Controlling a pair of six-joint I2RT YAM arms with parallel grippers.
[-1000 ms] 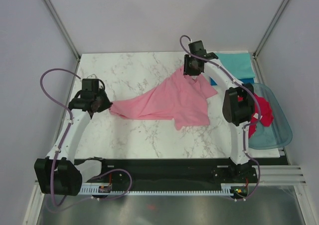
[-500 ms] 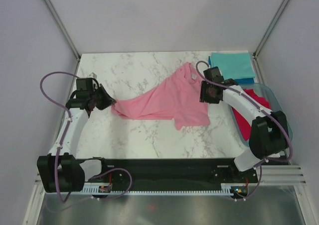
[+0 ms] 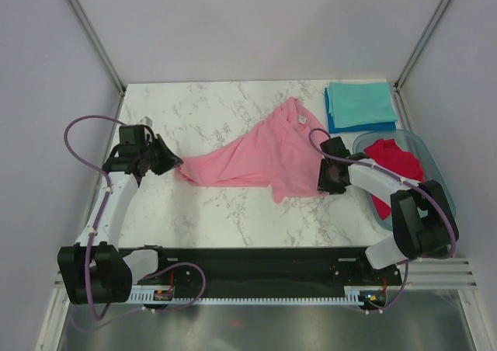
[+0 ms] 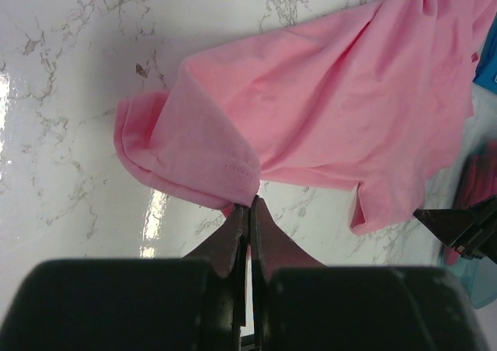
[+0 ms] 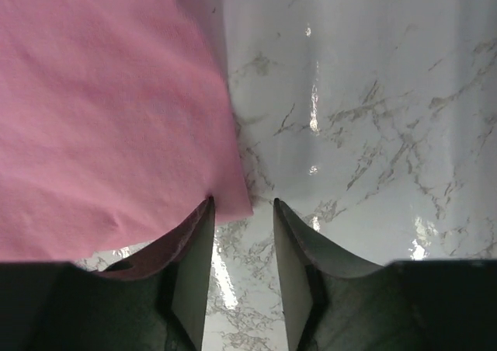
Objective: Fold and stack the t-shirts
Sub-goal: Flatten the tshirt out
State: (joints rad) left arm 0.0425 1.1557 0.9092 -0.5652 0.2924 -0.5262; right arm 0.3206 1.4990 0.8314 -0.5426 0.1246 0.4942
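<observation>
A light pink t-shirt (image 3: 264,158) lies spread and crumpled across the middle of the marble table. My left gripper (image 3: 172,163) is shut on its left corner, seen in the left wrist view as pink cloth (image 4: 233,172) pinched between the fingertips of the gripper (image 4: 250,203). My right gripper (image 3: 326,182) hovers open at the shirt's lower right corner (image 5: 229,199), which lies between its jaws (image 5: 242,205). A crimson t-shirt (image 3: 392,165) sits in the plastic tub. Folded teal and blue t-shirts (image 3: 359,105) are stacked at the back right.
The clear bluish tub (image 3: 439,203) stands at the right edge, beside the right arm. Grey walls and metal posts enclose the table on three sides. A black rail runs along the near edge by the arm bases.
The right arm has let go of the shirt's upper part and swung from the back down to the shirt's lower right corner. The left gripper has held its corner almost still.
</observation>
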